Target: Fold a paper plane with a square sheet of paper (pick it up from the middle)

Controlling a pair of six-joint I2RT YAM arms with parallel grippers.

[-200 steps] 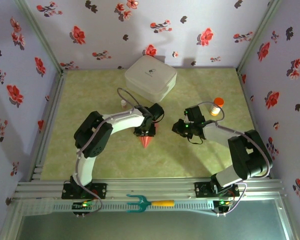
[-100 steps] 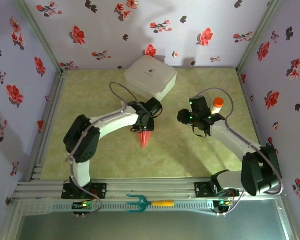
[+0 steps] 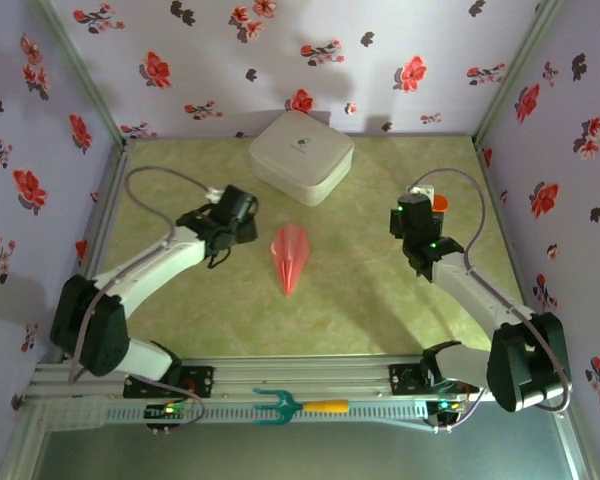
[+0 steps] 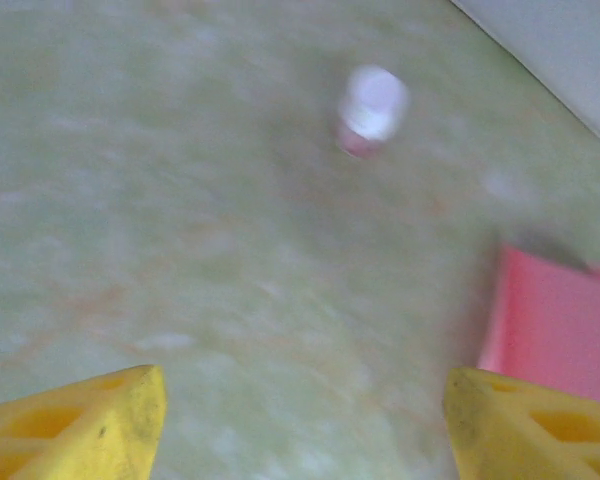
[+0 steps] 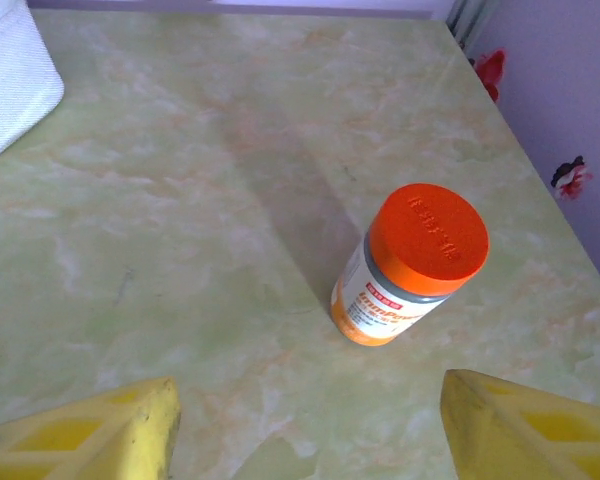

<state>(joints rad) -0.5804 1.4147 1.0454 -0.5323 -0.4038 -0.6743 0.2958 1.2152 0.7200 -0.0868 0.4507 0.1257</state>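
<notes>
Paper plane (image 3: 290, 258) down flat on the middle of the desk (image 3: 360, 300), nose toward the near edge, wide tail toward the back, nobody holding it!

Biggest things first: flower-papered walls (image 3: 230, 50) box in the scene on three sides, and the desk is pale green marbling, bare across most of its width. At the back sits the white rounded box (image 3: 302, 155); in the left wrist view it is only a blurred white slice in the top right corner (image 4: 570, 50), in the right wrist view a corner cut off at the left (image 5: 10, 80).

Now the arms. Left pincer (image 3: 242, 212) hangs just left of the plane's tail, clear of it, yellow fingers (image 4: 70, 425) spread wide with nothing between them. Its own camera is smeared, and the plane is only a pink slab (image 4: 555, 330) cut off by the right border. Right pincer (image 3: 416, 208) is well apart on the plane's right, jaws gaping and empty too (image 5: 305, 430).

Orange-capped bottle (image 5: 410, 265) stands upright just ahead of that right pincer; from above the wrist half hides it (image 3: 440, 201). Smallest: a white-capped little bottle (image 4: 372, 110), too blurred to read
</notes>
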